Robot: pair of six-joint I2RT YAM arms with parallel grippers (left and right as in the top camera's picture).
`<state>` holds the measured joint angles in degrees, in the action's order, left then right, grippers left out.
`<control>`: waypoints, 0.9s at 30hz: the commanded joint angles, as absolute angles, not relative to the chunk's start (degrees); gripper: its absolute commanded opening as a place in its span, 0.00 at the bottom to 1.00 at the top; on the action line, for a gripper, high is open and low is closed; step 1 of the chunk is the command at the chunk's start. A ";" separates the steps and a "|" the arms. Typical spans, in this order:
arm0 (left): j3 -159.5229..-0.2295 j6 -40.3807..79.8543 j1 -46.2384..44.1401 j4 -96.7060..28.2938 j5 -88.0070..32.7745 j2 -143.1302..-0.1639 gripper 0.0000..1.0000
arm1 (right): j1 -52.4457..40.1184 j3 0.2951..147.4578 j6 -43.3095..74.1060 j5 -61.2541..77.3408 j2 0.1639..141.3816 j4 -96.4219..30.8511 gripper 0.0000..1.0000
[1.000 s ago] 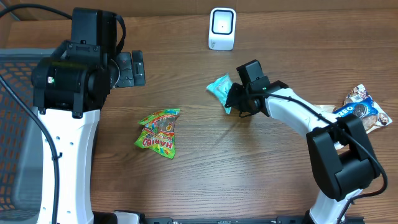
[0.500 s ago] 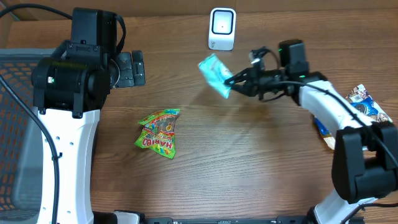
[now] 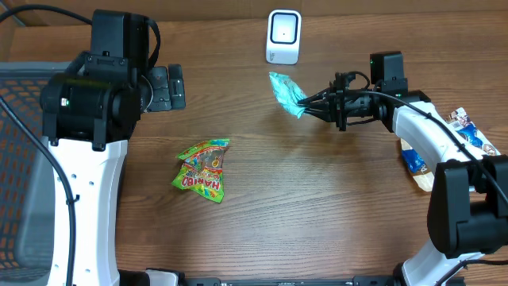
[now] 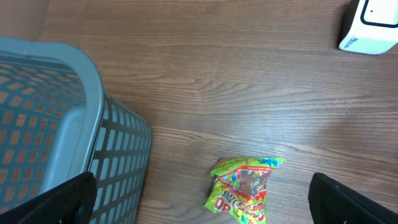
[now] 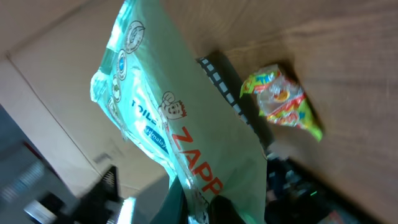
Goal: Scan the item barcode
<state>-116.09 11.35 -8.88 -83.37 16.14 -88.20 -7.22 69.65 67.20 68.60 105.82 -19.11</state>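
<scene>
Roughly halfway, by the look of it: pickup done, with the mint-green plastic snack packet (image 3: 286, 93) held clear of the brown wooden worktop (image 3: 317, 206), near the white box-shaped scanner (image 3: 283, 36) but apart from it. Left to do: turning the barcode, hidden in every view, toward the scanner window. Reaching level across from the right side, right fingers (image 3: 317, 102) pinched tight on the packet's near corner. Parked at far left, left fingers (image 4: 354, 199) spread wide, holding nothing.

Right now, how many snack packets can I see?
3: a teal packet pinched in the right tool, a Haribo bag lying mid-table, and a blue cookie packet at the right edge, partly behind the arm, which may hide another.
</scene>
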 commanded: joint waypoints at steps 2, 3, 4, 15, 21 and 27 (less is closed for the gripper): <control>-116.77 10.09 -8.64 -83.35 16.91 -88.40 1.00 | -7.27 71.33 73.93 67.29 103.81 -22.72 0.04; -116.77 10.09 -8.64 -83.35 16.88 -88.40 1.00 | -7.31 71.33 73.93 66.17 103.81 -24.80 0.04; -116.77 10.09 -8.64 -83.35 16.88 -88.40 0.99 | -7.33 71.33 73.93 64.64 103.81 -27.40 0.04; -116.77 10.09 -8.64 -83.35 16.91 -88.40 1.00 | -7.25 71.33 82.65 41.71 103.81 -52.90 0.04; -116.77 10.09 -8.64 -83.35 16.88 -88.40 1.00 | -7.27 71.33 93.62 35.79 103.81 -53.56 0.04; -116.77 10.09 -8.64 -83.35 16.91 -88.40 1.00 | -7.27 71.33 97.78 22.96 103.81 -61.63 0.04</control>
